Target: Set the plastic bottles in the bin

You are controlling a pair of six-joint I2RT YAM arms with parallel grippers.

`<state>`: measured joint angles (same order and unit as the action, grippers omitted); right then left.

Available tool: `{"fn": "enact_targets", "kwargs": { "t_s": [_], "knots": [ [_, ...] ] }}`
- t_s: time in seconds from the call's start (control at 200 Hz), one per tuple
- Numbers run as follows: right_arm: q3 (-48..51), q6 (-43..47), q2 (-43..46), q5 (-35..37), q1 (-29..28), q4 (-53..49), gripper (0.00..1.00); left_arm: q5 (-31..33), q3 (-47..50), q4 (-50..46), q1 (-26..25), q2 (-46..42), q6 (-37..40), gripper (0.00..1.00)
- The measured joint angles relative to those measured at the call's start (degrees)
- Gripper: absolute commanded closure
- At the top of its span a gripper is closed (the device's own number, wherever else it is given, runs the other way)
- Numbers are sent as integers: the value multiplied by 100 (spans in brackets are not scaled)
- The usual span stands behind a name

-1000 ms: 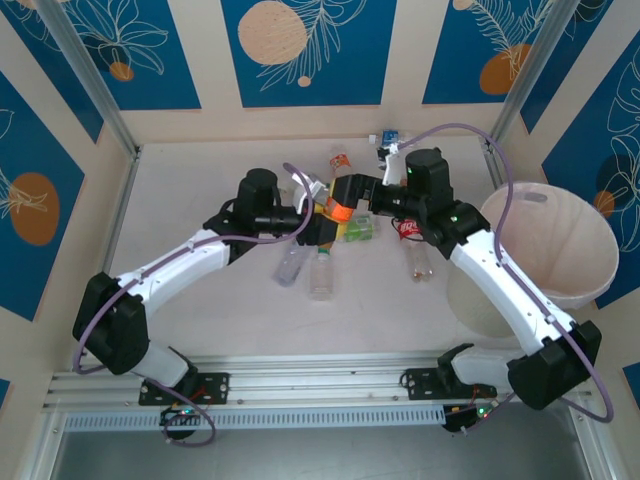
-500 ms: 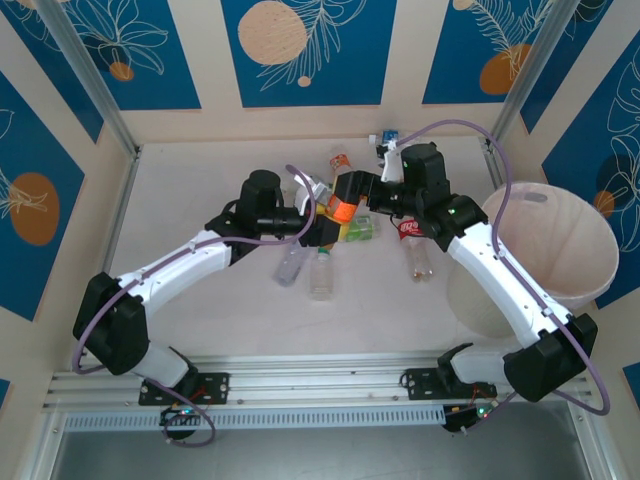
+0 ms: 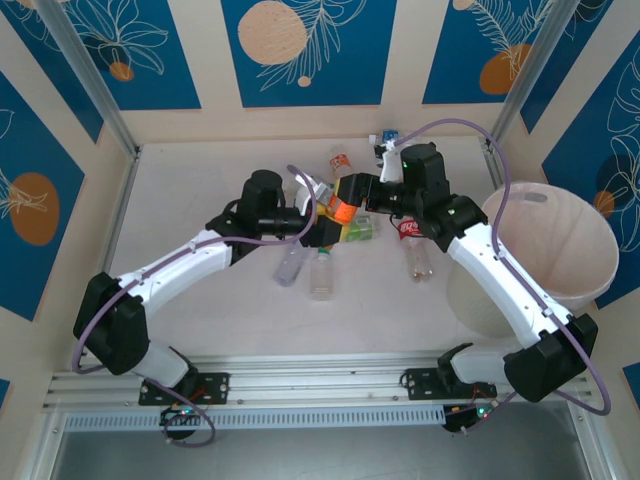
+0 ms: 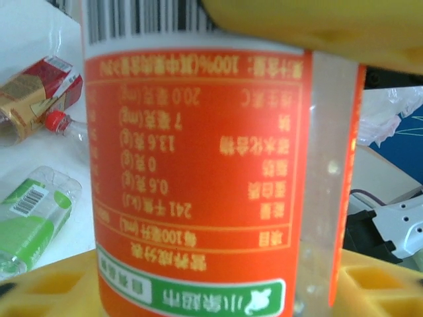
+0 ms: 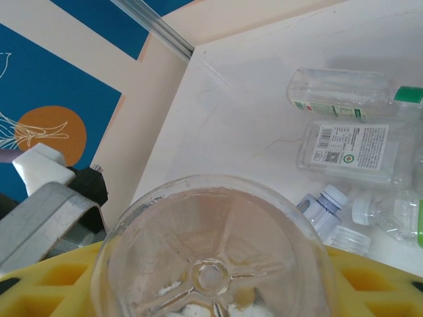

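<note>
Inverted orange-label bottle (image 4: 198, 172), Chinese print, 100%, 241, green-label bottle (image 4: 34, 221) nearby

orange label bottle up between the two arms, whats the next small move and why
Likely the left gripper should back away from the orange-label bottle, provided the right gripper has it firmly. Both grippers flank the bottle, its base sits between the right fingers, and the bin stands on the right arm's side.
</note>
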<state>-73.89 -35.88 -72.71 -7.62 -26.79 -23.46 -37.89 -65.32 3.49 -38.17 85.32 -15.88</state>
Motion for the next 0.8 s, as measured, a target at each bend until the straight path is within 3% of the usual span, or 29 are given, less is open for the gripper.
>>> {"fn": "enact_targets", "kwargs": {
  "t_s": [0.03, 0.36, 0.635, 0.8],
  "knots": [
    [9, 35, 35, 15, 0, -2, 100, 13, -2, 9, 0, 0, -17, 0],
    [76, 413, 651, 459, 120, -2, 100, 426, 31, 153, -24, -33, -26, 0],
    [251, 671, 1119, 881, 393, -33, 100, 1392, 525, 516, -96, -356, -92, 0],
    [269, 837, 1458, 984, 662, -173, 100, 2350, 640, 509, -57, -426, -212, 0]
  ]
}}
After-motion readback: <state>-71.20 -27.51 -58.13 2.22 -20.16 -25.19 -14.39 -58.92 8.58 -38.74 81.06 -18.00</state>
